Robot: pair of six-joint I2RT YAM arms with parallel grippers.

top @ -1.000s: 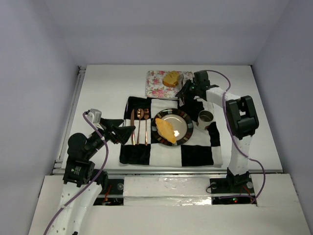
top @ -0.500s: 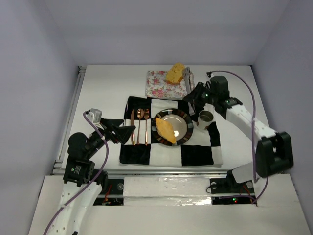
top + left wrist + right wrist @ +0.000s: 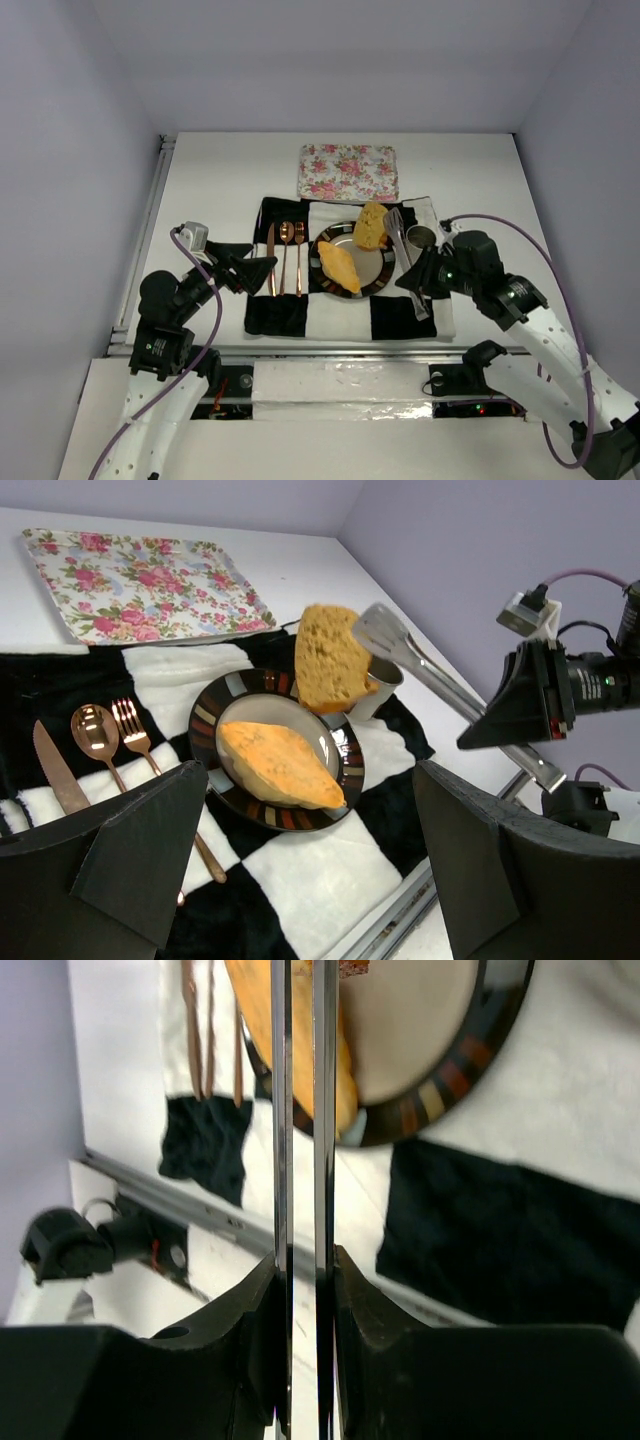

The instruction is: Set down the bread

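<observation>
Wedge (image 3: 338, 268) lies on plate (image 3: 207, 716) toward desk's near edge, chunk (image 3: 371, 225) hangs over plate in tongs (image 3: 405, 258) clamped by right fingers (image 3: 250, 1310), left fingers (image 3: 150, 820) spread & empty; prob. only set-down remains.

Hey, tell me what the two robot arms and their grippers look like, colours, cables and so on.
The left arm and the right arm both have white links with black joint housings, and a purple cable runs along each. The left gripper has matte black, wedge-shaped fingers, with a small grey camera box behind them. The right gripper is black too.
</observation>
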